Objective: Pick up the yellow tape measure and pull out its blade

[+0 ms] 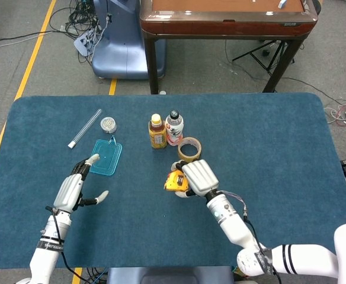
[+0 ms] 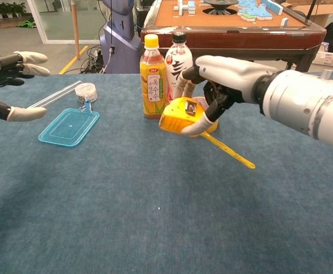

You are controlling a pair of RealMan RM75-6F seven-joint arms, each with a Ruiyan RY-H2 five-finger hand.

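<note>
My right hand point(image 1: 198, 177) point(image 2: 220, 80) grips the yellow tape measure point(image 1: 174, 181) point(image 2: 179, 115) and holds it raised above the middle of the blue table. A yellow wrist strap hangs from the case, slanting down to the right. My left hand point(image 1: 77, 187) point(image 2: 9, 85) is up over the left side of the table with its fingers spread and nothing in it, well apart from the tape measure.
Two bottles point(image 1: 165, 129) point(image 2: 165, 74) stand at mid-table, with a roll of tape point(image 1: 189, 149) just behind my right hand. A clear blue tray point(image 1: 105, 157) point(image 2: 69, 126), a small round tin point(image 1: 108, 124) and a clear tube point(image 1: 85, 128) lie at the left.
</note>
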